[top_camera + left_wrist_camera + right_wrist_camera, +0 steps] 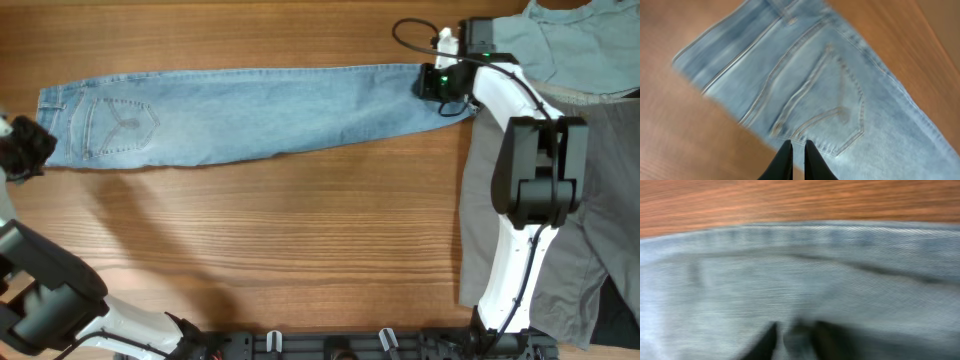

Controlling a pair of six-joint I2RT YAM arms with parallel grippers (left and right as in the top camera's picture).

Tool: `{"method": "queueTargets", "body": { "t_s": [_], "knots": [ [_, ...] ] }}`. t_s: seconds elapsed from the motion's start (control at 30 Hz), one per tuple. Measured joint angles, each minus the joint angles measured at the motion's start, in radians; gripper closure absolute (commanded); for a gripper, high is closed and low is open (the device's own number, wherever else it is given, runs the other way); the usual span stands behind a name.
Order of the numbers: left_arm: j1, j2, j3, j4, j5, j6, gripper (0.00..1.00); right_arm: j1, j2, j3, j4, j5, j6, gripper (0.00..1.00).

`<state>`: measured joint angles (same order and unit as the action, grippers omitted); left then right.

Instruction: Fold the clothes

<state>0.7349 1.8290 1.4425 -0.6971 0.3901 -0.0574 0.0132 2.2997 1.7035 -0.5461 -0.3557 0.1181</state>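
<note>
Counting now: one pair of jeans (250, 110), one grey trousers (600, 230) at three o'clock, one teal shirt (570, 45) at one o'clock, and two grippers, left gripper (25, 150) and right gripper (432, 82).

A wooden table (300, 230) fills the view. Grey trousers (600, 230) lie along its 3 o'clock side and run down toward 5 o'clock, just below a pale teal shirt (575, 45) bunched at 1 o'clock. A dark shape (622, 318), too cut off to name, sits in the 5 o'clock corner, and a black rail (330, 345) with clips runs along 6 o'clock.
</note>
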Motion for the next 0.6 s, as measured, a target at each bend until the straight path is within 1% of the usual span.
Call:
{"method": "queueTargets", "body": {
  "t_s": [0.07,0.1,0.23,0.27,0.3,0.33,0.37,0.4,0.43,0.5,0.6],
  "knots": [
    [-0.042,0.009,-0.002,0.043,-0.006,0.048,0.96,0.009,-0.023,0.0,-0.035,0.0,0.035,0.28],
    [-0.069,0.026,-0.003,0.073,-0.02,0.068,0.95,0.004,-0.035,0.0,-0.051,0.001,0.051,0.26],
    [-0.098,0.154,-0.005,0.153,-0.09,0.099,0.96,-0.037,-0.109,-0.002,-0.091,0.006,0.072,0.23],
    [-0.095,0.179,-0.007,0.162,-0.102,0.1,0.94,-0.042,-0.128,-0.002,-0.097,0.008,0.073,0.23],
    [-0.09,0.21,-0.008,0.176,-0.117,0.096,0.88,-0.047,-0.153,-0.002,-0.102,0.009,0.075,0.22],
    [-0.085,0.235,-0.01,0.185,-0.135,0.088,0.85,-0.049,-0.18,-0.002,-0.105,0.009,0.076,0.22],
    [-0.075,0.273,-0.01,0.192,-0.173,0.051,0.85,-0.049,-0.198,-0.002,-0.106,0.008,0.076,0.21],
    [-0.063,0.298,-0.008,0.197,-0.178,0.019,0.85,-0.047,-0.208,-0.002,-0.111,0.009,0.076,0.19],
    [-0.06,0.297,-0.005,0.198,-0.201,-0.005,0.87,-0.047,-0.21,-0.002,-0.115,0.013,0.077,0.18],
    [-0.038,0.299,0.0,0.205,-0.223,-0.042,0.89,-0.045,-0.207,-0.002,-0.125,0.039,0.079,0.17],
    [0.035,0.301,0.0,0.214,-0.248,-0.075,0.89,-0.045,-0.195,-0.002,-0.126,0.072,0.067,0.17]
  ]
}}
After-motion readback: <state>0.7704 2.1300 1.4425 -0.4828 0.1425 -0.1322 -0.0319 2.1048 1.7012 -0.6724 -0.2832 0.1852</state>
